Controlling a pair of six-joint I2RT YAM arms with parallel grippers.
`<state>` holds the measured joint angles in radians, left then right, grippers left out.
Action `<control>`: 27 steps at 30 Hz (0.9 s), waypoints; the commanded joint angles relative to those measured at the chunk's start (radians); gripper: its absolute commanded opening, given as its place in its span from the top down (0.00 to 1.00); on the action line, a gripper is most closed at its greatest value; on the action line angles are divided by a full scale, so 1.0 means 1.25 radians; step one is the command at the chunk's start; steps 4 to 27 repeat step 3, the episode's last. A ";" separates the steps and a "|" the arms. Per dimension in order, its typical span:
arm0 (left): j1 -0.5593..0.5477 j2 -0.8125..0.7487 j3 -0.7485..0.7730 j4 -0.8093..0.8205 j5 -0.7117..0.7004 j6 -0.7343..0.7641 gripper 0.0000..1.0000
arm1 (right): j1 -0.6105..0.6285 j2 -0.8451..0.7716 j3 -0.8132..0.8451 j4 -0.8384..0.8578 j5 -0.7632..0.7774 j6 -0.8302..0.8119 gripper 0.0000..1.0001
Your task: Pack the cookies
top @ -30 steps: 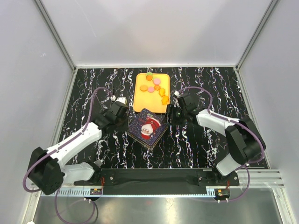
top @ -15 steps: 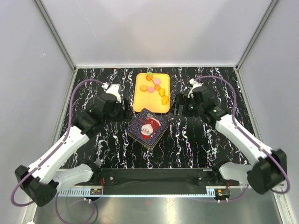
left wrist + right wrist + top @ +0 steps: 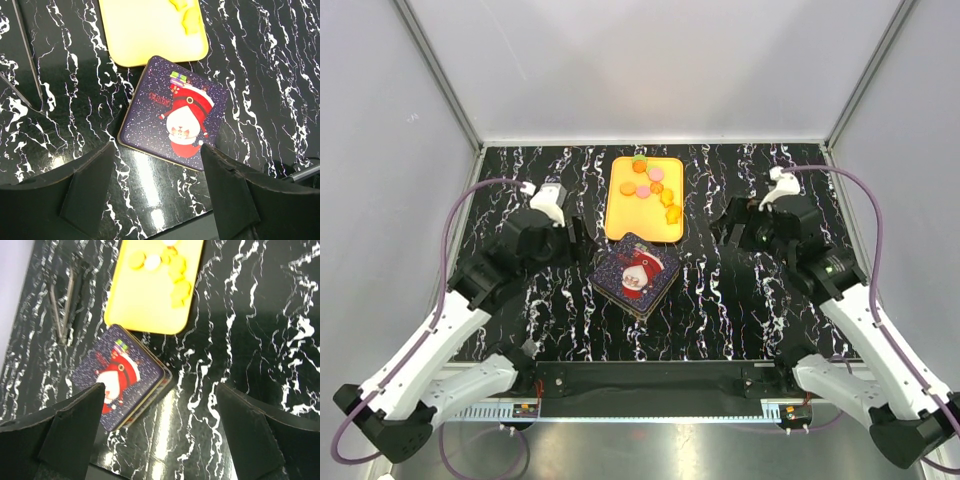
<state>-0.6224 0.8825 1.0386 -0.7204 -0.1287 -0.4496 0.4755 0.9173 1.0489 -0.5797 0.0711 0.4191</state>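
Observation:
Several cookies point(image 3: 651, 184), orange, pink and yellow discs, lie at the far end of a yellow tray point(image 3: 642, 222). In front of the tray sits a square tin point(image 3: 636, 274) with its Santa lid on. My left gripper point(image 3: 582, 240) hangs open to the left of the tin, clear of it. On the tin's right, my right gripper point(image 3: 726, 236) is open too and holds nothing. The left wrist view shows the tin point(image 3: 173, 114) beyond the spread fingers of the left gripper point(image 3: 156, 150). The right wrist view shows the cookies point(image 3: 172, 266), the tin point(image 3: 118, 375) and the right gripper point(image 3: 160, 388).
The black marbled table point(image 3: 750, 300) is walled in by grey panels. The tray's near edge point(image 3: 150, 55) almost touches the tin's far corner. Both arm bases stand on a rail point(image 3: 650, 380) at the near edge.
Both arms have pulled back and outward from the tin's sides. Both grippers have opened. The tin and tray stay where they were.

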 commanded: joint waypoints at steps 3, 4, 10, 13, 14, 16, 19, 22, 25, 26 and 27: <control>0.000 -0.018 -0.006 0.017 0.027 0.015 0.25 | -0.002 -0.015 -0.018 -0.006 0.036 -0.004 0.00; 0.000 -0.018 -0.006 0.017 0.027 0.015 0.25 | -0.002 -0.015 -0.018 -0.006 0.036 -0.004 0.00; 0.000 -0.018 -0.006 0.017 0.027 0.015 0.25 | -0.002 -0.015 -0.018 -0.006 0.036 -0.004 0.00; 0.000 -0.018 -0.006 0.017 0.027 0.015 0.25 | -0.002 -0.015 -0.018 -0.006 0.036 -0.004 0.00; 0.000 -0.018 -0.006 0.017 0.027 0.015 0.25 | -0.002 -0.015 -0.018 -0.006 0.036 -0.004 0.00; 0.000 -0.018 -0.006 0.017 0.027 0.015 0.25 | -0.002 -0.015 -0.018 -0.006 0.036 -0.004 0.00; 0.000 -0.018 -0.006 0.017 0.027 0.015 0.25 | -0.002 -0.015 -0.018 -0.006 0.036 -0.004 0.00; 0.000 -0.018 -0.006 0.017 0.027 0.015 0.25 | -0.002 -0.015 -0.018 -0.006 0.036 -0.004 0.00; 0.000 -0.018 -0.006 0.017 0.027 0.015 0.25 | -0.002 -0.015 -0.018 -0.006 0.036 -0.004 0.00; 0.000 -0.018 -0.006 0.017 0.027 0.015 0.25 | -0.002 -0.015 -0.018 -0.006 0.036 -0.004 0.00; 0.000 -0.018 -0.006 0.017 0.027 0.015 0.25 | -0.002 -0.015 -0.018 -0.006 0.036 -0.004 0.00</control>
